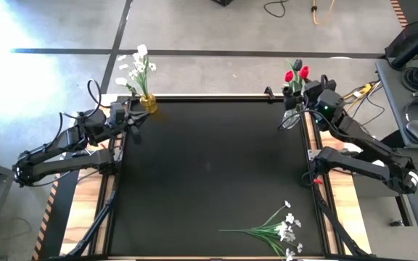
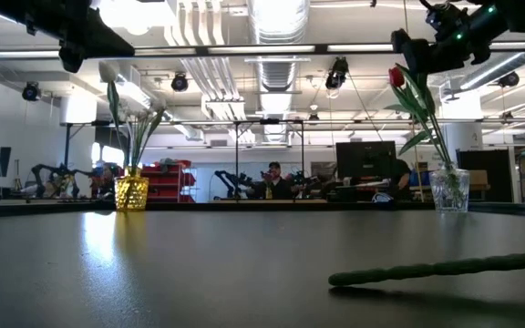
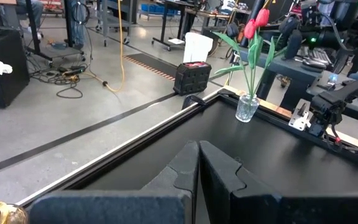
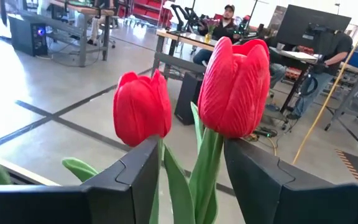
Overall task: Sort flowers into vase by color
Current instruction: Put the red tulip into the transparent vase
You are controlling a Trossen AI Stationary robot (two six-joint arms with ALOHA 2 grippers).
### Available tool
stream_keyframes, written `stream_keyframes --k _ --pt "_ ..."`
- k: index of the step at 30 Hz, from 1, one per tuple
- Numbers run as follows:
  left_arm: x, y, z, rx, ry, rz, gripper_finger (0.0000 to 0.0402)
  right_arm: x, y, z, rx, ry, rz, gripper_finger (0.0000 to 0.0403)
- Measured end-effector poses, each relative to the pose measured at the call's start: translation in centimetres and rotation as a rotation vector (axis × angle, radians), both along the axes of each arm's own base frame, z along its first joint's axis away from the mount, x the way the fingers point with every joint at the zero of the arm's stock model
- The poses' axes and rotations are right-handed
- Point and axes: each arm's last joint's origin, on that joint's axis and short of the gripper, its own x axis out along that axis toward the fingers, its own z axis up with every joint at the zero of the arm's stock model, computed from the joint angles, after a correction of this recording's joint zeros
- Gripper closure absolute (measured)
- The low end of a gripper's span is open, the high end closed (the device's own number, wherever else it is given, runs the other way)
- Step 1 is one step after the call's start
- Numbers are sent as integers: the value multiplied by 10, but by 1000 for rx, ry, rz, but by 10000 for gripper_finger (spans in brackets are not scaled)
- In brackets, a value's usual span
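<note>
Two red tulips [image 4: 235, 81] stand in a clear glass vase [image 1: 291, 116] at the table's far right corner. My right gripper [image 4: 188, 155] is open just under their heads, with both green stems [image 4: 207, 168] between its fingers. A yellow vase [image 1: 149, 104] at the far left corner holds white flowers [image 1: 138, 69]. My left gripper [image 1: 138, 118] hovers shut beside that vase, and its own view shows it [image 3: 197, 152] touching nothing. Sprays of tiny white blossoms [image 1: 281, 228] lie flat on the mat near the near right corner. My right gripper stands open around the tulips' stems [image 4: 207, 168] just below the heads, coming in level from the table's right side. Whether a finger [image 4: 135, 180] touches a stem or leaf, I cannot tell. The tulips stand upright in the clear vase [image 2: 449, 189].
The black mat [image 1: 209, 167] lies bare between the two vases and the sprays. A raised rail [image 1: 209, 98] runs along the far edge. The sprays' green stem [image 2: 445, 267] lies across the low view's foreground. People sit at desks in the room beyond the table.
</note>
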Motion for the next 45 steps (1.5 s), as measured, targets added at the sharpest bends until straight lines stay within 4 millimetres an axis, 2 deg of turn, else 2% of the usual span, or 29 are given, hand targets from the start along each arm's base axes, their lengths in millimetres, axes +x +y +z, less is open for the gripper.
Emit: stream_keyframes --k 12,17,23,26,31,36,45 --pt "0 0 0 -1 2 -1 402 -3 3 18 23 11 19 231" --pt "0 0 0 -2 2 -8 402 -4 4 12 80 23 12 248" --pt "0 -1 0 -5 1 -23 402 -1 2 -5 214 29 -18 274" --pt "0 -1 0 -6 1 -28 402 1 0 -11 272 16 -38 263" --pt "0 -1 0 -9 -2 -27 402 2 -1 -16 345 -21 -67 220" --pt "0 -1 0 -12 -4 -26 402 0 1 -1 346 -18 -59 199" --pt "8 1 -4 -35 31 -69 402 -10 12 46 353 -29 -18 220"
